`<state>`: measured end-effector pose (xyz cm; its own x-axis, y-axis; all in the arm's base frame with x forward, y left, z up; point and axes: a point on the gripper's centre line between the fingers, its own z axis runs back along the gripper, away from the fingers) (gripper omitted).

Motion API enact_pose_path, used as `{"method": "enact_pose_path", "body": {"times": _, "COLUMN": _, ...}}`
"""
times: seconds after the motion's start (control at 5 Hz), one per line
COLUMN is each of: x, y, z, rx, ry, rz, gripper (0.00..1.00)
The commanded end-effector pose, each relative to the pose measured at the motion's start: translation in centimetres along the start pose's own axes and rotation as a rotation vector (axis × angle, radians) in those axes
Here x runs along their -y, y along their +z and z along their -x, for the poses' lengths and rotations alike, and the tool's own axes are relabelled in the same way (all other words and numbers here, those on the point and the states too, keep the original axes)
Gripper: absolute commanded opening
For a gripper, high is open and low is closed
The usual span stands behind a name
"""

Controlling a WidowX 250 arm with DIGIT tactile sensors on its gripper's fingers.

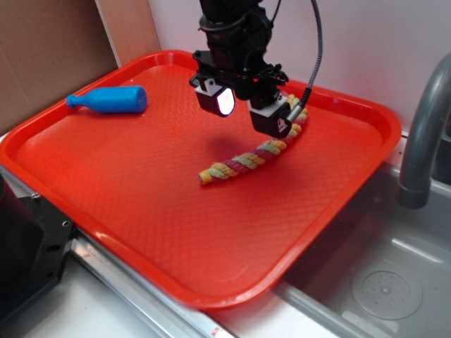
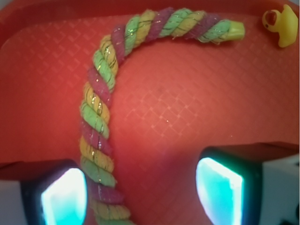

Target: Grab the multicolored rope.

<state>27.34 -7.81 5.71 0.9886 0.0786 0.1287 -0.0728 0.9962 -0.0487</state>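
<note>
Wrist view: multicolored rope [image 2: 101, 117] lies curved on the red tray [image 2: 197, 98], one end running down past the left pad, the other bending toward a small yellow duck [image 2: 281, 26] at the tray's corner. Gripper [image 1: 250, 113] hangs just above the rope's far stretch, presumably lining up to straddle it; jaws spread wide, holding nothing, rope near one finger [image 2: 63, 197] rather than centred between them. Blue bottle [image 1: 109, 100] lies well apart.

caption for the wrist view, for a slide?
Open gripper above the curved rope on the red tray, duck in the far corner.
</note>
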Motion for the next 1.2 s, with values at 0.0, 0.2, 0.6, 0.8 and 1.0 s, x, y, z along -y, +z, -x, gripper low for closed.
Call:
{"method": "enact_pose_path", "body": {"times": 0.0, "x": 2.2, "y": -0.7, "z": -1.2, "rx": 0.021, "ry": -0.048, "rz": 0.010, "gripper": 1.00}}
{"method": "enact_pose_path", "body": {"times": 0.2, "x": 3.0, "y": -2.2, "z": -1.4, "rx": -0.015, "ry": -0.055, "rz": -0.001, "gripper": 1.00}}
{"method": "enact_pose_path", "body": {"times": 0.6, "x": 3.3, "y": -4.2, "z": -1.1, "rx": -0.067, "ry": -0.063, "rz": -0.033, "gripper": 1.00}}
{"method": "enact_pose_path", "body": {"times": 0.8, "x": 3.0, "y": -4.3, "z": -0.8, "rx": -0.065, "ry": -0.051, "rz": -0.028, "gripper": 0.00}}
{"method": "enact_pose_path", "body": {"times": 1.0, "x": 2.9, "y": -3.9, "z": -0.7, "rx": -0.057, "ry": -0.047, "rz": -0.028, "gripper": 0.00}}
